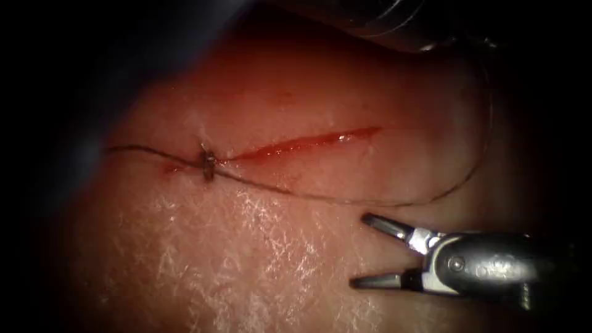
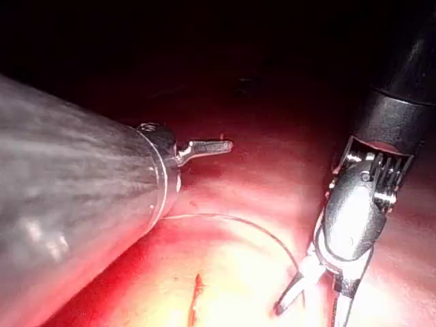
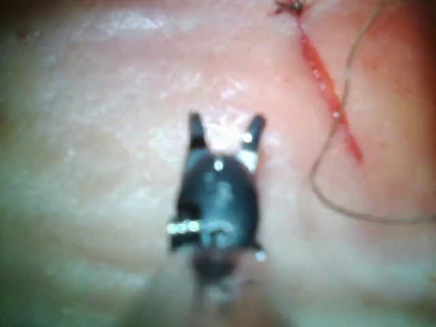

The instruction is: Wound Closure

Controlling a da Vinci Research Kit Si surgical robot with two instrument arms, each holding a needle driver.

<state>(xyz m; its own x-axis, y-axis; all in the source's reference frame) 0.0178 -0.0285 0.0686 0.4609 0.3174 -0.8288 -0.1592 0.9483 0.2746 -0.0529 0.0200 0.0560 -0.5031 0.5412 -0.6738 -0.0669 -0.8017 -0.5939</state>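
While one knot (image 1: 208,164) is sitting at the left end of the cut (image 1: 308,143), two tools are showing around the tissue (image 1: 246,259). One cut is running across it, a thin red slit slanting up toward the right, with red fluid (image 1: 290,147) glistening along it.

One thread (image 1: 345,200) is passing loosely across the knot, not tied to it: a short stretch is trailing off to the left, and a long strand is lying below the cut, sweeping right and then curving up along the right edge toward the dark top of the endoscope view. In the right wrist view the same thread (image 3: 340,102) is looping beside the cut (image 3: 327,88).

One right tool (image 1: 364,250) is hovering below the cut, well apart from it, and just below the thread without touching it. Its two jaws are spreading wide and are gripping nothing. The right wrist view is showing that tool (image 3: 226,129) the same way, splayed over bare tissue.

One left tool (image 2: 221,146) is showing in the left wrist view, apparently raised above the tissue, its tip looking closed and narrow, though the angle is poor, and I cannot tell whether it is pinching anything. The right tool (image 2: 310,306) is showing there too.

As for the needle, I cannot make it out anywhere.
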